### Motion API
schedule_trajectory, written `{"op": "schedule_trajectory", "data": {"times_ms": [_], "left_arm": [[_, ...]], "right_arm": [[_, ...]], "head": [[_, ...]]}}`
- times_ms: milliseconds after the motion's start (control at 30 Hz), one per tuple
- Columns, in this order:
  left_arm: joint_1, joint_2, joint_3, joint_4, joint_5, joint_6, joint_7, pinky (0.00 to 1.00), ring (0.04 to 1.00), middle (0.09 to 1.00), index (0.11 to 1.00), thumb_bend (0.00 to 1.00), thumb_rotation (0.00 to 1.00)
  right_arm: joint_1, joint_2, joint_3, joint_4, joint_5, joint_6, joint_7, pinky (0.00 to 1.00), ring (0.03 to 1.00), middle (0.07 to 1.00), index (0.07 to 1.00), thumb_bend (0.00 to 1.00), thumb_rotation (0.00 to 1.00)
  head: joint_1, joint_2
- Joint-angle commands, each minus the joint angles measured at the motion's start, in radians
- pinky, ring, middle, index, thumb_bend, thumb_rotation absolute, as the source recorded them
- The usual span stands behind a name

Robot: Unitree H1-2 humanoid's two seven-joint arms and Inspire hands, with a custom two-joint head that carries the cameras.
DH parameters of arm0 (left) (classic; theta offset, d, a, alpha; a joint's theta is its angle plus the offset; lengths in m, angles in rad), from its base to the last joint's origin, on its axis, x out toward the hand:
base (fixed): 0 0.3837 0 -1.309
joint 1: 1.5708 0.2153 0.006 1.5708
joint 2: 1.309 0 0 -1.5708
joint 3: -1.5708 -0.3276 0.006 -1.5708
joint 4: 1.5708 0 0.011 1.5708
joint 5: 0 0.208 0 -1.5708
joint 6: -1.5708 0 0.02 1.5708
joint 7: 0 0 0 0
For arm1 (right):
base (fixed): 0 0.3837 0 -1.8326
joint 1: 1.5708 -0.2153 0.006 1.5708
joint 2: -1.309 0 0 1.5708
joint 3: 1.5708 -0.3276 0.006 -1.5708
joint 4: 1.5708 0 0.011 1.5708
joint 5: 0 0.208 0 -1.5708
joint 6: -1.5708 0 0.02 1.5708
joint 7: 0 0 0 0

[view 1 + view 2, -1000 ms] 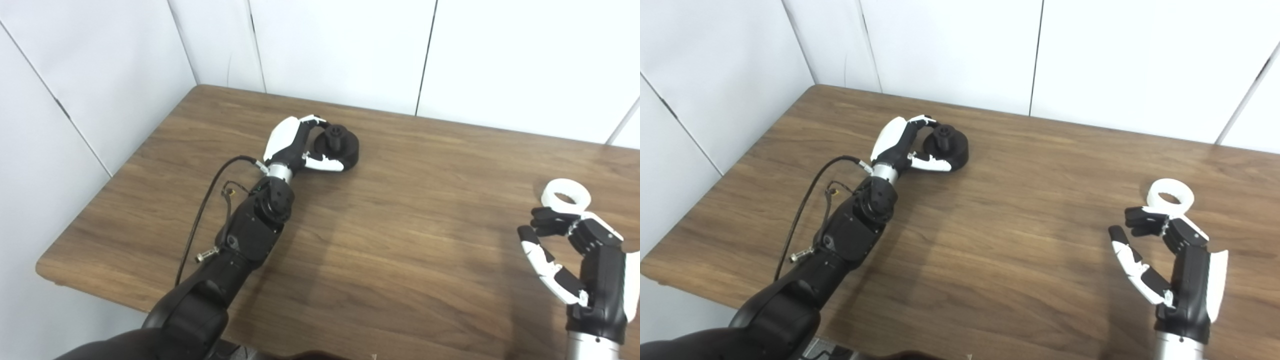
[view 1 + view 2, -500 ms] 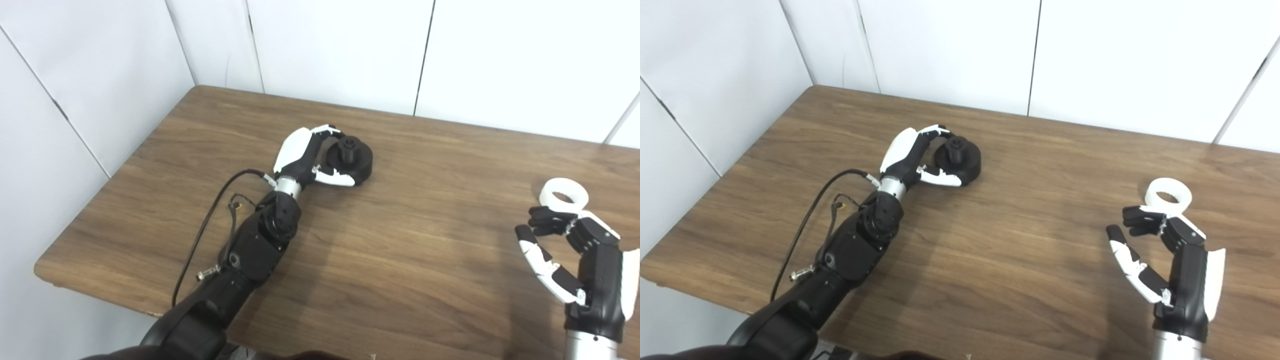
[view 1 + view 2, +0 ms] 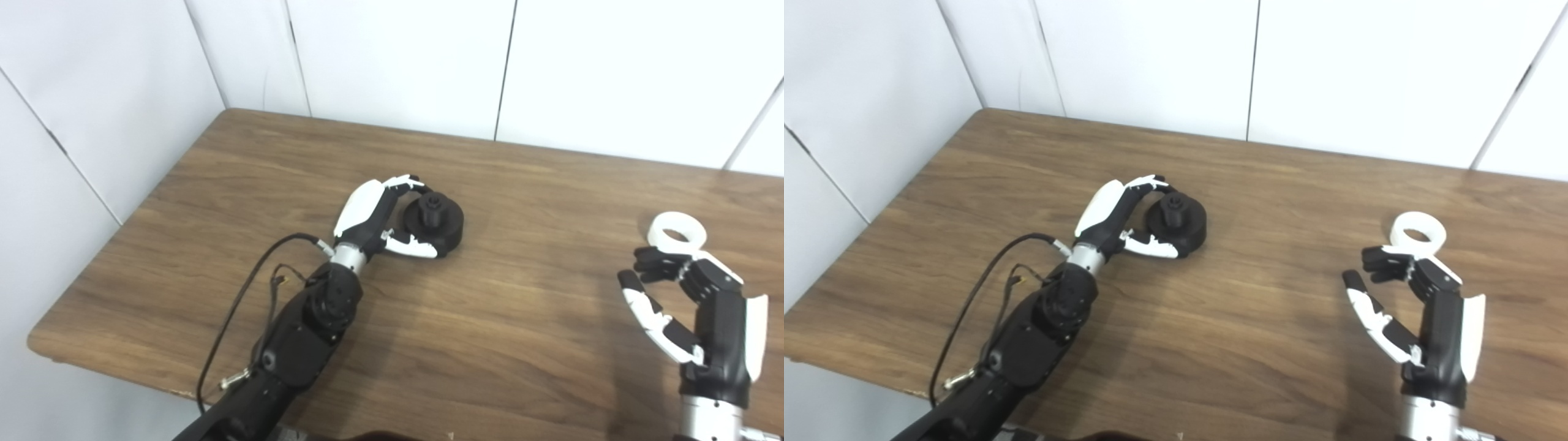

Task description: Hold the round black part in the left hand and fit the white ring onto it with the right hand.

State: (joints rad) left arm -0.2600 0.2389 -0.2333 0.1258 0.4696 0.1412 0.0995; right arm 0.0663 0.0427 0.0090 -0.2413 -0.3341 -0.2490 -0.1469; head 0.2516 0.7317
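The round black plastic part with a short central stub [image 3: 436,219] sits on the brown wood-grain worktop [image 3: 490,318], toward its left-centre, stub pointing up. The left hand [image 3: 383,220] wraps it from the near-left side — black-tipped fingers [image 3: 401,182] curl over the far rim while the thumb lies along the near edge, so the part is gripped yet appears to rest on the wood. Holding it by the rim makes sense: it leaves the stub and top face bare for the ring to drop over.

The white plastic ring [image 3: 677,229] lies flat on the worktop well apart, on the far right. The right hand [image 3: 689,306] hovers just on its near side, palm turned inward, fingers [image 3: 652,267] and thumb spread with nothing between them. The dark fingertips are close to the ring's near edge; whether they touch it cannot be told. That open, cupped stance looks like preparation to pinch the ring by its outer wall — which would leave its hole free for the stub.
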Motion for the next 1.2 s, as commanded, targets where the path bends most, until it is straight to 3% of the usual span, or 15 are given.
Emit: {"op": "schedule_trajectory", "data": {"times_ms": [0, 567, 1167], "left_arm": [[0.023, 0.012, -0.017, -0.052, 0.013, 0.015, -0.056, 0.82, 0.949, 0.907, 0.603, 0.85, 0.15], [0.168, -0.004, -0.081, -0.309, 0.048, 0.019, -0.164, 0.8, 0.943, 0.914, 0.588, 0.9, 0.2], [0.263, -0.016, -0.136, -0.428, 0.061, -0.005, -0.264, 0.83, 0.963, 0.922, 0.588, 0.92, 0.2]], "right_arm": [[0.034, 0.008, 0.007, -0.04, 0.004, -0.006, -0.003, 0.45, 0.531, 0.578, 0.494, 0.5, 0.16], [0.025, 0.018, 0.02, -0.042, -0.008, 0.003, -0.009, 0.44, 0.527, 0.578, 0.494, 0.5, 0.16], [0.022, 0.042, 0.062, -0.061, -0.052, 0.032, -0.037, 0.45, 0.524, 0.574, 0.494, 0.5, 0.15]], "head": [[0.0, 0.0], [-0.042, 0.009], [-0.141, 0.033]]}}
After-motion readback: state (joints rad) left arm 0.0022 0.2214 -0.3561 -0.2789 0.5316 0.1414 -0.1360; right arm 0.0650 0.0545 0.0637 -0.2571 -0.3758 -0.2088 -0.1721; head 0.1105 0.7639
